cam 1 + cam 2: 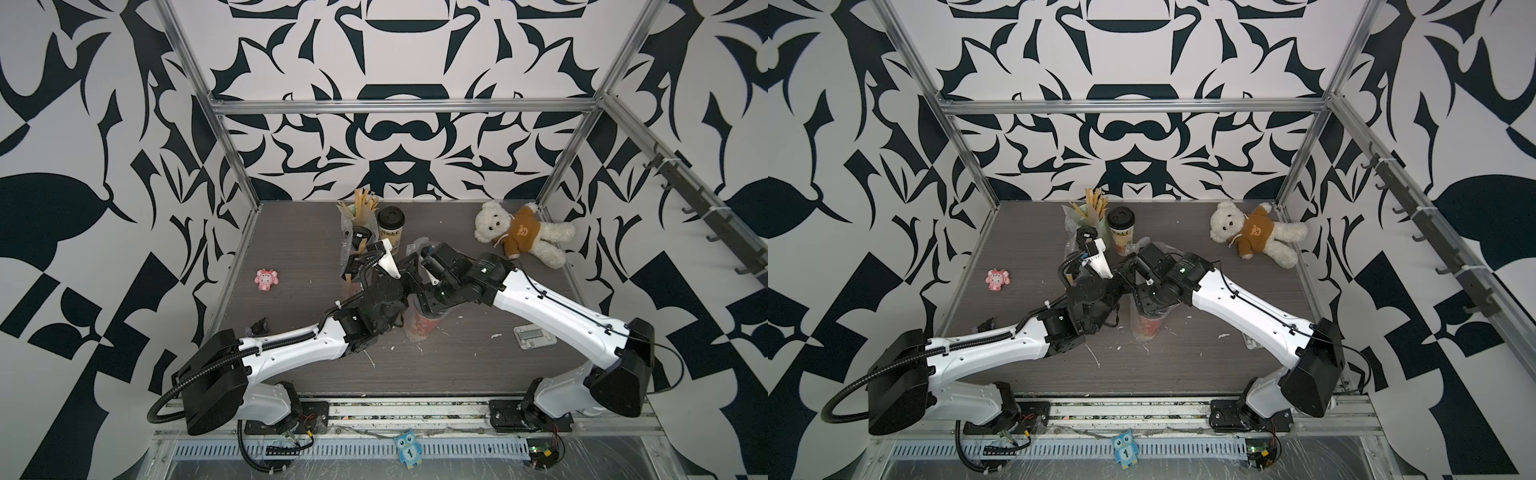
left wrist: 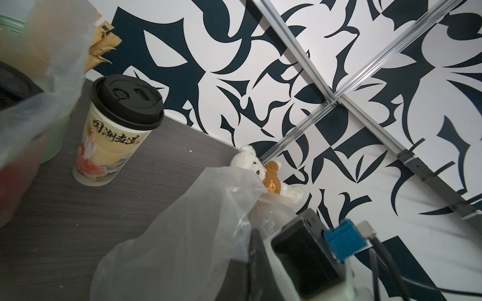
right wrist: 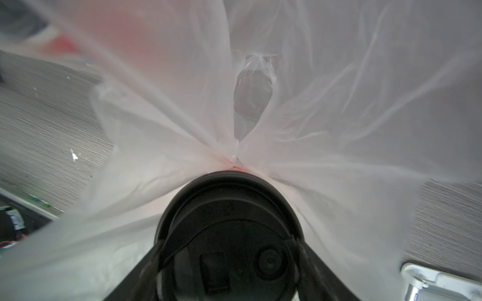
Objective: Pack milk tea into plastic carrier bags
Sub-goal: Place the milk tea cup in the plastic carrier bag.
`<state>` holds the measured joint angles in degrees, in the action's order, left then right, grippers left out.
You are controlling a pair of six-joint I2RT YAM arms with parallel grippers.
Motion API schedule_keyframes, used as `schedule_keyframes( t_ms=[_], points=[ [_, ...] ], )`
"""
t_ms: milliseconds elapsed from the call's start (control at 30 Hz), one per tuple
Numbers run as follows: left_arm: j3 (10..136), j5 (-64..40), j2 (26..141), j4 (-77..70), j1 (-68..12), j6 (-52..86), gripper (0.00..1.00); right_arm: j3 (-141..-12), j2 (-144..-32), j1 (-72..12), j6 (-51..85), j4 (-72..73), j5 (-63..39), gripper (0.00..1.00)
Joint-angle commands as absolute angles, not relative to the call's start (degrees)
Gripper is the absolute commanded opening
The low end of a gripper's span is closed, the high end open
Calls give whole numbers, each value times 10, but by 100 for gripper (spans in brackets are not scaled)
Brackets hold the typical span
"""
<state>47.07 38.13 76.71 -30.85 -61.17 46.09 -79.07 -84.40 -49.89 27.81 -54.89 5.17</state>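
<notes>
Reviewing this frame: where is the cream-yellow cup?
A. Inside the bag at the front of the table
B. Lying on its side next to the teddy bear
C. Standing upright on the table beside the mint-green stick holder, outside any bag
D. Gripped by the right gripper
C: the cream-yellow cup stands upright with its lid on, on the table next to the mint-green holder, with no bag film around it.
</notes>
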Motion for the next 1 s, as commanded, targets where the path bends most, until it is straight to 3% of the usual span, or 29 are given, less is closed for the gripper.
schedule_keyframes(
  t_ms=[0, 333, 800, 967],
  points=[
    [464, 414, 735, -320, -611, 459, 0, -800, -852, -516, 276, -613, 81, 24],
    [426, 433, 663, -212, -611, 468, 0, -797, -867, -538, 283, -623, 105, 31],
    [412, 426, 653, -117, -612, 475, 0, -800, -857, -542, 281, -590, 80, 71],
    [407, 427, 655, -110, -611, 475, 0, -816, -850, -542, 276, -582, 72, 78]
  ],
)
